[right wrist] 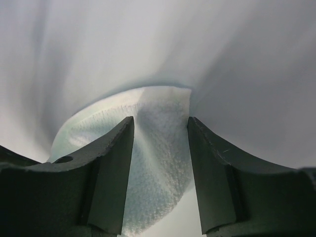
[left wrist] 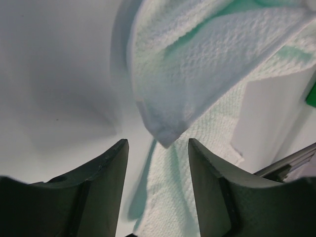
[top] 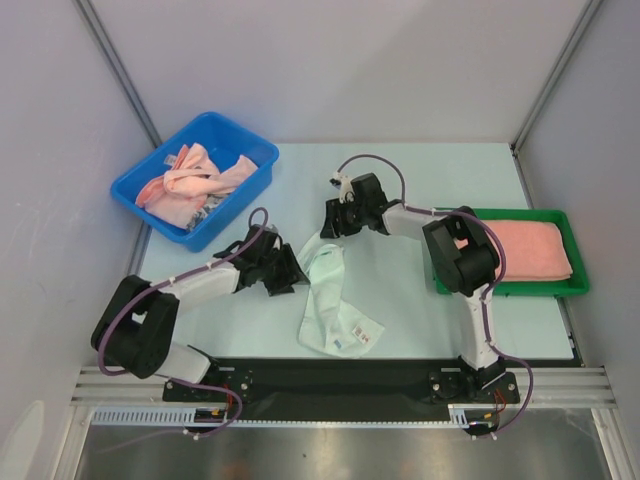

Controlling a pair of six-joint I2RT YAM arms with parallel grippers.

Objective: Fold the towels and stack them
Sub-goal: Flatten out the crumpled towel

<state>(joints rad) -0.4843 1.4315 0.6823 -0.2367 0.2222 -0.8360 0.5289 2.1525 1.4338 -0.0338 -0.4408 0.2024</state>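
Your left gripper (left wrist: 158, 143) hangs released, jaws apart, beside the pale mint towel (top: 335, 300), which lies unfolded on the table (top: 400, 300) toward its near edge; your right gripper (right wrist: 160, 121) straddles its far end, grip unclear. One folded pink towel (top: 535, 250) lies in the green tray (top: 510, 287) at the right edge; tangled pink towels (top: 190, 180) fill the blue bin (top: 150, 222) at the far-left corner, so most folding seems left.

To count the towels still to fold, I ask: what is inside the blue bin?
Crumpled salmon-pink towels lie in the blue bin, with a darker patterned scrap at their near edge. Anything beneath them is covered, so the count cannot be told.
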